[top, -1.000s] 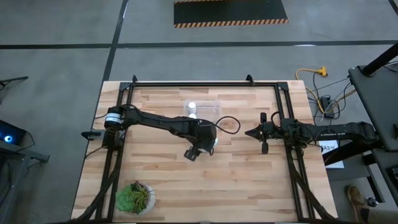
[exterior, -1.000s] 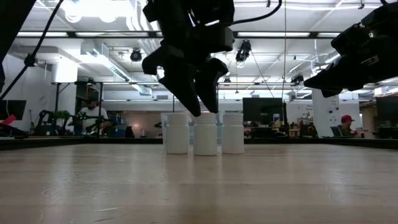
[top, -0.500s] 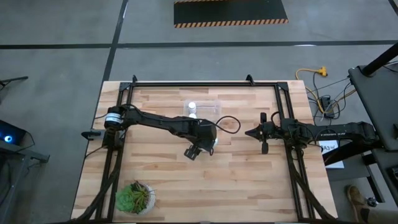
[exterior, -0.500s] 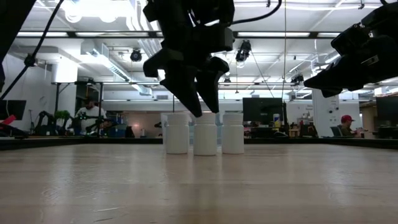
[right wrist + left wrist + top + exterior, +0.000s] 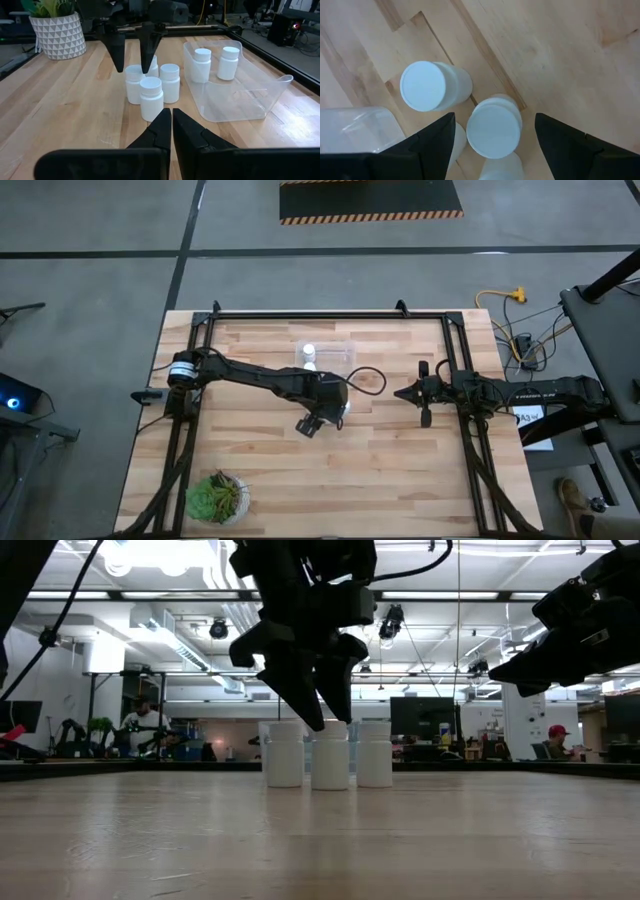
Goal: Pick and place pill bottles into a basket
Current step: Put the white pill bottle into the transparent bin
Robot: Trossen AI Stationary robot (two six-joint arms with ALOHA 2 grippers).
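Four pill bottles (image 5: 151, 90) are standing upright in a tight cluster on the table (image 5: 400, 470), just beside the clear basket (image 5: 250, 107), which is already holding two more bottles (image 5: 212, 63) against its far wall. I am looking at the cluster through the left wrist view, and the bottle I am targeting (image 5: 493, 125) is sitting directly below the left gripper (image 5: 495, 135), its round cap centred between the two dark fingers (image 5: 432, 142). Its long axis is running vertical, straight up toward the wrist, so in my judgement the coming move is a plain drop down over the cap.

The left fingers are spread wide and are gripping nothing. The left arm is the nearer one by far; the right gripper (image 5: 400, 393) is waiting well apart toward the right side of the table, its fingers pressed together on nothing.

The low view is showing me only three bottles in a row, with the left fingertips hanging at about cap height. The right wrist view is giving me the fourth bottle and the basket's contents, which the low view is hiding. The overhead view is hiding the cluster almost entirely under the left wrist. A neighbouring bottle (image 5: 432, 86) is standing close, so I am watching for the fingers nudging it.
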